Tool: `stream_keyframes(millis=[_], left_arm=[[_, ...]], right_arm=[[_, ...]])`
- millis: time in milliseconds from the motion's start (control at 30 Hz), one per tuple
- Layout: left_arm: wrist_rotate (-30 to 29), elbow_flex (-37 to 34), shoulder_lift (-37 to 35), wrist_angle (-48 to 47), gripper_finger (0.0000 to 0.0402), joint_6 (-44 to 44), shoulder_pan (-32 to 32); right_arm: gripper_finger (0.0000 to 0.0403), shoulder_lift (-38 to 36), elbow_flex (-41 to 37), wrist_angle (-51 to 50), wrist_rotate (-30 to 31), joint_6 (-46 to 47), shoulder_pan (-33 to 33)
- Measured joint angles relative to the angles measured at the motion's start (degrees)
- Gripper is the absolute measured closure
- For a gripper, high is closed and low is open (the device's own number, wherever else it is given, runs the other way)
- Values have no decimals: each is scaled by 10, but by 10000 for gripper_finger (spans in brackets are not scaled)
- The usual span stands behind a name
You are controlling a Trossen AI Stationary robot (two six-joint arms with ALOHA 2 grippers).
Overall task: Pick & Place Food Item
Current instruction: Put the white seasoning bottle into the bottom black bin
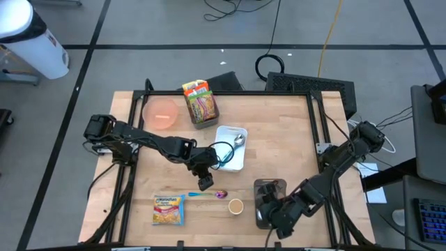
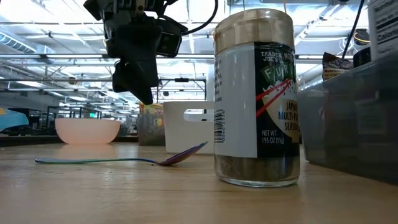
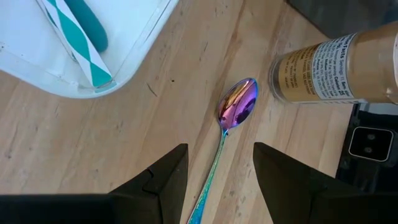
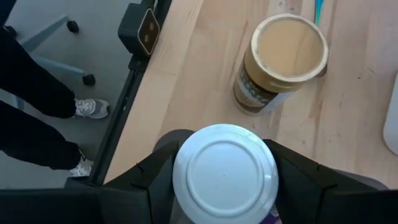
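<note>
Table [image 1: 279, 139] w/ white tray [image 1: 224, 134], grey bin [image 1: 268, 202], then seasoning jar [image 1: 235, 206] near front edge and iridescent spoon [image 1: 205, 194] lying flat just left of it, bowl end by the jar, long axis running left-right along the front edge. Left gripper [image 1: 205, 183] hangs right above the spoon handle, wrist pitched down, jaws apart and empty, straddling the handle per left wrist view, so it looks nearer for a straight drop; right gripper [image 4: 225, 171] sits over the bin, clamped on a white-lidded container [image 4: 225, 171]
</note>
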Motion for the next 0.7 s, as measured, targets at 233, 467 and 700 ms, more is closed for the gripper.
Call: stream_keyframes(millis=[233,467,700], left_arm=[[0,0,0,1,215,0,0],[0,0,0,1,215,0,0],[0,0,0,3,215,3,0]], right_arm=[[205,4,-13,24,13,-8,0],[205,4,-43,50,13,2,0],[205,4,-63,56,12,3,0]])
